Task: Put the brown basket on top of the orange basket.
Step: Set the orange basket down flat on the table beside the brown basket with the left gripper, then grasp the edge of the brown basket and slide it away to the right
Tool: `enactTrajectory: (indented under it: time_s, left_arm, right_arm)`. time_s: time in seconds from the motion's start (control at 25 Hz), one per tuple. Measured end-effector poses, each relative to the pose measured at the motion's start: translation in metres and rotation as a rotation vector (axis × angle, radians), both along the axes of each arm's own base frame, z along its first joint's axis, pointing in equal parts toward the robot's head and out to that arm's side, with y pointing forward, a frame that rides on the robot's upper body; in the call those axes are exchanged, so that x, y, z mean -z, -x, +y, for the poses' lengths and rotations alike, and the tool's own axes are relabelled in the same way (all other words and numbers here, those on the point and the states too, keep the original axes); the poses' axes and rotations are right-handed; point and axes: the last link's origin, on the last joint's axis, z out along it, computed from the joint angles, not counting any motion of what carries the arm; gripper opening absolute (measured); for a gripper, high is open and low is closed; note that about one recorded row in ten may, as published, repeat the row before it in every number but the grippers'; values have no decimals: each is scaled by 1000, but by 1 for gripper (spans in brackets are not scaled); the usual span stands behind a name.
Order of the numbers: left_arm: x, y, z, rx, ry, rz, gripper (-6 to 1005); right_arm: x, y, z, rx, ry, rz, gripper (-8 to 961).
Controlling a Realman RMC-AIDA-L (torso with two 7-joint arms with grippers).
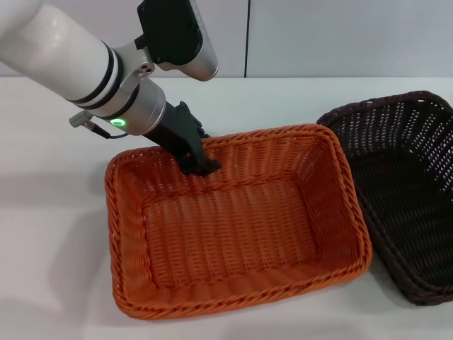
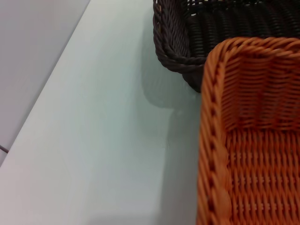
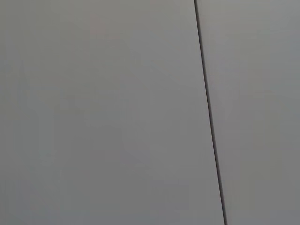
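The orange basket (image 1: 233,219) lies in the middle of the white table. Its far-right corner also shows in the left wrist view (image 2: 253,140). My left gripper (image 1: 200,167) reaches down over its far rim, with the dark fingers closed on the woven wall there and one tip on the inside. The brown basket (image 1: 407,191) sits directly to the right of the orange one, their rims touching; one corner of it shows at the top of the left wrist view (image 2: 187,42). My right gripper is out of sight, and its wrist view shows only a grey wall.
The white table (image 1: 49,234) stretches bare to the left and in front of the baskets. A grey panelled wall (image 1: 340,35) stands behind the table's far edge. The brown basket runs past the picture's right edge.
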Motion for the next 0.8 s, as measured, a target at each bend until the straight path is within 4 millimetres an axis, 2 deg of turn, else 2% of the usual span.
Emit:
enactTrajectory:
  time_s: [0.08,0.44,0.52,0.56,0.6,0.64,0.68,0.76,0.8]
  left_arm:
    - [-1,0,-1,-1,-1,-4,425]
    - [-15,-6,-3,24,-74,-71,625]
    - [-22,-8,-3,35,-127,-132,670]
    - [-33,-9,-1,48,-209,-226,699]
    - [-33,-9,-1,48,-209,-226,729]
    - [-45,-8,-1,62,-301,-332,758]
    - [-45,-8,-1,62,-301,-332,787]
    - [-58,-3,0,81,-417,-465,846]
    - [-62,0,0,89,-463,-511,845]
  right_arm:
    - [0,0,0,0,0,0,665]
    - [-3,-1,1,-1,3,-2,665]
    - [-4,-2,1,-2,10,-3,665]
    - [-6,-2,4,-11,42,7,665]
    - [-6,-2,4,-11,42,7,665]
    - [-9,-2,7,-21,72,11,665]
    - [-13,-1,11,-40,125,21,665]
    - [-24,1,17,-67,207,9,665]
    - [-30,3,20,-80,252,0,665]
